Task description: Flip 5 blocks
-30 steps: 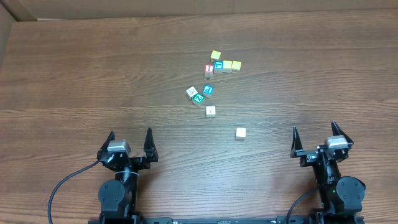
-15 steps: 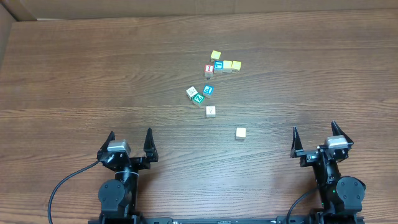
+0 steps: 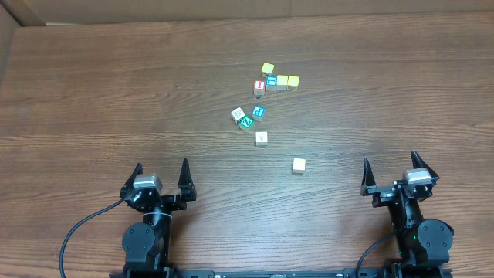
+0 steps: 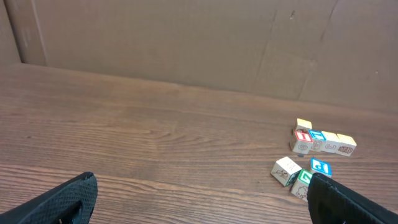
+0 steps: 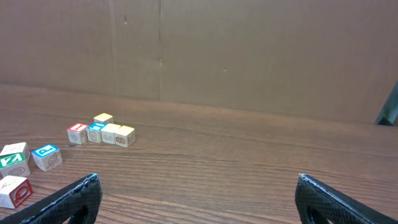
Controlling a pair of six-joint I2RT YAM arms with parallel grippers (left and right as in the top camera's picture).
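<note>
Wood table [image 3: 116, 77] | blocks [image 3: 248, 121] near red-letter cube [image 3: 259, 87], yellow cubes [image 3: 282, 80] | cardboard wall [image 4: 186, 37]

Bare table [image 3: 93, 93] is all that lies between the left gripper [image 3: 160, 165] and the blocks [image 3: 251, 123]. The right gripper [image 3: 390, 158] has the same open run of wood, and its nearest obstacle is the plain cream block [image 3: 299, 165], which stands alone and well apart from the others. The green-faced block [image 3: 246, 121], blue-faced block [image 3: 258, 112] and one whitish block [image 3: 238, 114] sit close-packed with hardly a finger gap between them, whereas the second whitish block [image 3: 262, 138] has open wood on every side. Beyond them, the red-letter cube [image 3: 259, 86] and the yellow cubes [image 3: 288, 80] form a tight cluster, and a cardboard wall [image 4: 186, 43] closes off the far edge.
</note>
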